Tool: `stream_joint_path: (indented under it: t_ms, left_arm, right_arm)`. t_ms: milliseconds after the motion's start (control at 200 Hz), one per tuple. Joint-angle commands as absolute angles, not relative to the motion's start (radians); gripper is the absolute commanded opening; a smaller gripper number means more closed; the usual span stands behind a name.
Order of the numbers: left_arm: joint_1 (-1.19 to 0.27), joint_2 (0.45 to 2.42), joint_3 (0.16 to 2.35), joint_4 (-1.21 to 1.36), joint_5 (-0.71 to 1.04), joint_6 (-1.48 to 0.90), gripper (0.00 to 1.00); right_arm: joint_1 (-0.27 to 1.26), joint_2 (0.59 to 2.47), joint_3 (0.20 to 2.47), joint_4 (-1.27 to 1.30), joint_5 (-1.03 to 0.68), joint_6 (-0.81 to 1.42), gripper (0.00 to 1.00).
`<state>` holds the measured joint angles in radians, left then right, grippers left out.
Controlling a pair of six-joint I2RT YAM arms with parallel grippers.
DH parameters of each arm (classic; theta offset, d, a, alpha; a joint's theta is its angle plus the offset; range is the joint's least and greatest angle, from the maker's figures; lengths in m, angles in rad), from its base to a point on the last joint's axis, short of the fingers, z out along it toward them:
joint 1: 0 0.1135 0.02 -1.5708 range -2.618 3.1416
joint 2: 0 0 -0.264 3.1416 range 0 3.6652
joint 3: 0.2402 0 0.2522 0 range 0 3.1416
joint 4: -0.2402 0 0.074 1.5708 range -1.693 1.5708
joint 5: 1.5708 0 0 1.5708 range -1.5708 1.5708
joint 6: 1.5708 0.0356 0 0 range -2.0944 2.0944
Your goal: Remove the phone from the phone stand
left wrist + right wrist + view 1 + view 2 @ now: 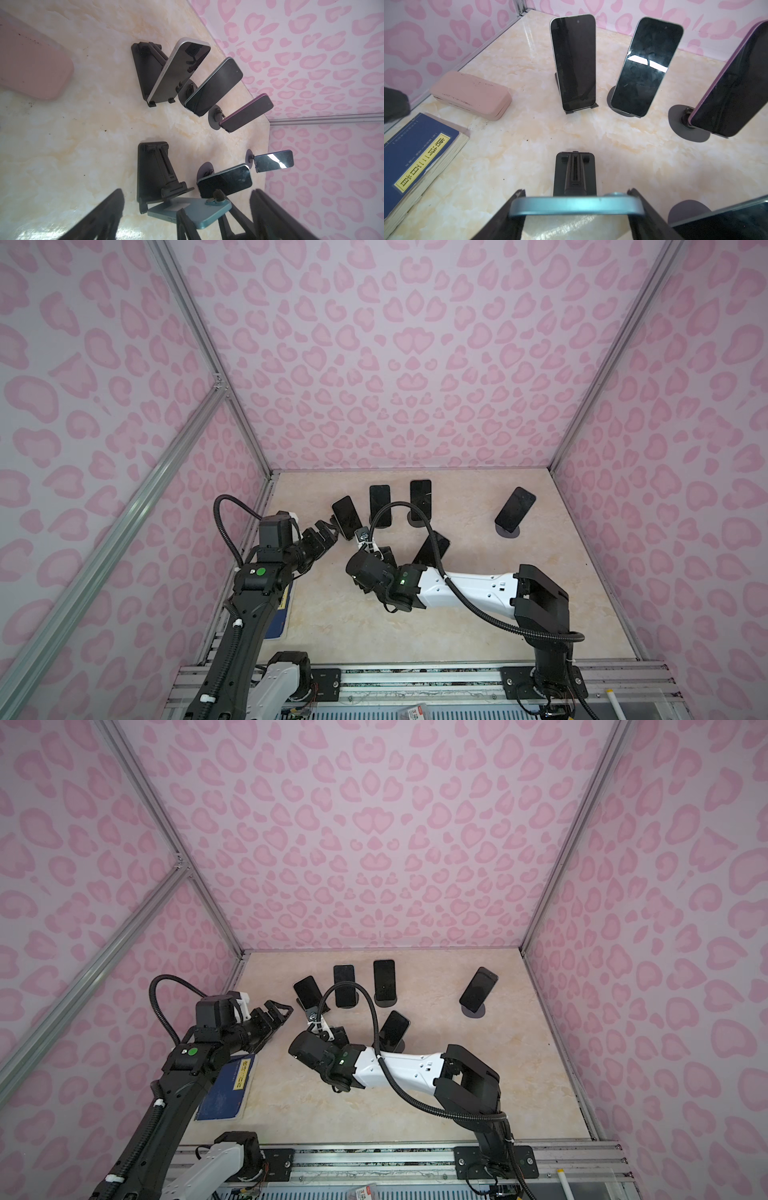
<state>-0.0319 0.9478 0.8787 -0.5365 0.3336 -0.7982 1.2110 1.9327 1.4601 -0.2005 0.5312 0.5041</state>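
Note:
My right gripper (576,204) is shut on a teal phone (550,205), one finger on each long edge. The phone hangs nearly upright just in front of a black folding phone stand (575,170). In the left wrist view the phone (199,209) shows its back and camera bump and sits right under the cradle of the stand (153,170); I cannot tell whether they touch. In both top views the right wrist covers the phone. My left gripper (330,533) (280,1011) is open and holds nothing, near the leftmost standing phone.
Several other dark-screened phones stand on stands behind: a white-rimmed one (574,62), a teal one (645,66), a purple one (733,83) and one at the far right (514,509). A pink case (471,94) and a blue book (415,162) lie by the left wall.

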Motion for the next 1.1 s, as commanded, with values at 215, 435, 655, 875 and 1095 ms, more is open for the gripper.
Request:
stream_joint_path:
  t_ms: [215, 435, 655, 875, 1095]
  left_arm:
    - [-0.031, 0.957, 0.895, -0.436, 0.482, -0.765, 0.98]
    - [-0.050, 0.969, 0.954, -0.341, 0.555, -0.748, 0.99]
    - [-0.146, 0.980, 0.969, -0.281, 0.540, -0.753, 1.00]
    - [-0.255, 0.994, 0.982, -0.258, 0.489, -0.719, 0.99]
    - [-0.309, 1.056, 1.016, -0.241, 0.472, -0.725, 0.99]
  right_arm:
    - [1.215, 1.850, 1.437, -0.165, 0.574, 0.454, 0.70]
    - [1.205, 1.758, 1.452, -0.228, 0.580, 0.394, 0.70]
    - [1.176, 1.633, 1.412, -0.302, 0.592, 0.385, 0.70]
    - [1.146, 1.480, 1.355, -0.406, 0.599, 0.336, 0.70]
    - [1.002, 1.312, 1.249, -0.511, 0.582, 0.319, 0.70]
